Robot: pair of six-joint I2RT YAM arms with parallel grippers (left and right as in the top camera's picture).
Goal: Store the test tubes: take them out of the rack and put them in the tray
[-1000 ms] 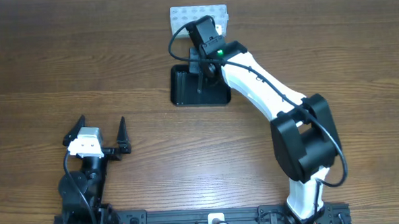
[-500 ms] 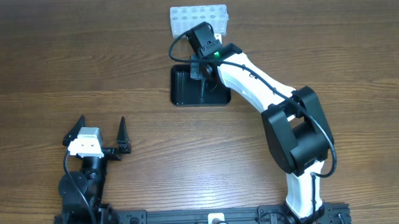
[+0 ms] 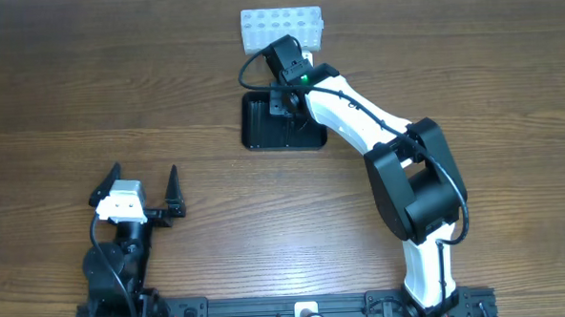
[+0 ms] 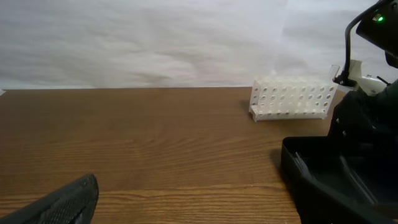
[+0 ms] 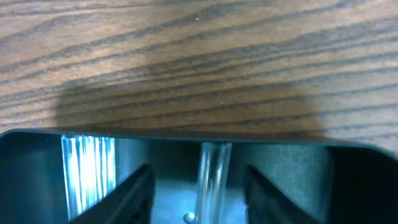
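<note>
The right gripper (image 3: 283, 103) is down inside the black tray (image 3: 257, 133), close to the tray wall that faces the white rack (image 3: 281, 25). Its two fingers (image 5: 134, 193) stand apart. A clear test tube (image 5: 213, 174) lies lengthwise in the gap between them, on the tray floor, with its far end against that wall. A strip of bare tray shows on each side of the tube, wider on one side than the other, so the fingers are not pressing on it where they can be seen. More clear glass (image 5: 88, 174) lies in the same tray just outside one of the fingers, parallel to the tube in the gap. How many tubes make up that glass cannot be told. The rack stands on the table (image 3: 117, 80) just beyond the right gripper, past the tray wall and a strip of bare wood. The left gripper (image 3: 144, 172) is well away from all of this, low over the table near its own base. Its fingers are spread wide with nothing between them. The tray and the rack are far ahead of the left gripper and off to its right, with the rack behind the tray's far corner.
</note>
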